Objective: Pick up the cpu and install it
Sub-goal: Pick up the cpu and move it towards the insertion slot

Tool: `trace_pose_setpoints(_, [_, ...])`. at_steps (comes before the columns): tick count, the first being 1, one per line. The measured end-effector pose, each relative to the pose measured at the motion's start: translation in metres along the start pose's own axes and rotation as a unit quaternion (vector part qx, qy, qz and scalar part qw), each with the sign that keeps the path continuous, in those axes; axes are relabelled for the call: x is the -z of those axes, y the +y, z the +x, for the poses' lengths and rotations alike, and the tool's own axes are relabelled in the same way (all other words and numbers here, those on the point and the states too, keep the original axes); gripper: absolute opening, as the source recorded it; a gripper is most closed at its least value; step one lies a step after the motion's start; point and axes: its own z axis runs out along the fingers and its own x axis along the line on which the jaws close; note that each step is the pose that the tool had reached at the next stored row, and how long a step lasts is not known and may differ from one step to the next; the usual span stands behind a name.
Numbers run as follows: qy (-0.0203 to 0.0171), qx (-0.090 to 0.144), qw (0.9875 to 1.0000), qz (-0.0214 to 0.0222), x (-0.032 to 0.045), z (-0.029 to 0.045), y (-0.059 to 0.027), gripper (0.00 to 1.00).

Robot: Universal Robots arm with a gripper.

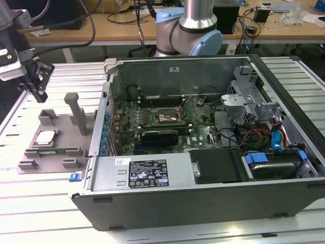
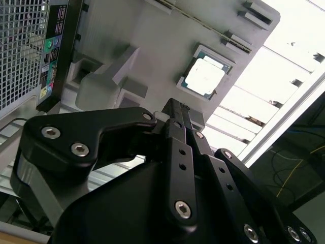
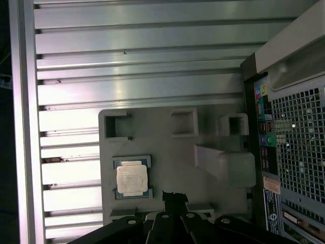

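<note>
One gripper (image 1: 40,91) hangs at the exterior view's left, its arm cut off by the frame edge. Its jaws are closed on nothing, and the fingertips (image 2: 176,108) meet in the second wrist view. Below it and apart, the cpu (image 1: 44,137) lies flat in a recess of the grey fixture (image 1: 63,127), untouched. Rightward stands the open case (image 1: 203,175) — its board partly hidden by cables and a black card (image 1: 160,136).

The work surface is a slatted aluminium table (image 1: 35,203) with parallel grooves. A grey plastic fixture (image 1: 68,137) lies flat on it toward the exterior view's left. Just beside the fixture, on the exterior view's right, an open computer case (image 1: 203,203) rests on the slats. A small blue part (image 1: 74,176) sits at the case's corner nearest the fixture.
</note>
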Motion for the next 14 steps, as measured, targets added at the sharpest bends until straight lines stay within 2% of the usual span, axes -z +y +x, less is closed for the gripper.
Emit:
trace_pose_setpoints(3, [0.0001,0.0,1.0,0.0,-0.0066,0.0043,-0.0006,0.11])
trace_pose_setpoints(4, [0.0,0.0,1.0,0.0,-0.0118,0.0071,-0.001,0.11])
trace_pose_setpoints(8, [-0.0001,0.0,1.0,-0.0001,-0.023,0.0188,-0.0023,0.11])
trace_pose_setpoints(11, [0.0007,0.0,1.0,0.0,-0.0292,0.0218,-0.003,0.11])
trace_pose_setpoints(12, [0.0023,0.0,1.0,0.0002,-0.0335,0.0231,-0.0034,0.11])
trace_pose_setpoints(14, [0.004,0.0,1.0,0.0003,-0.0367,0.0238,-0.004,0.11])
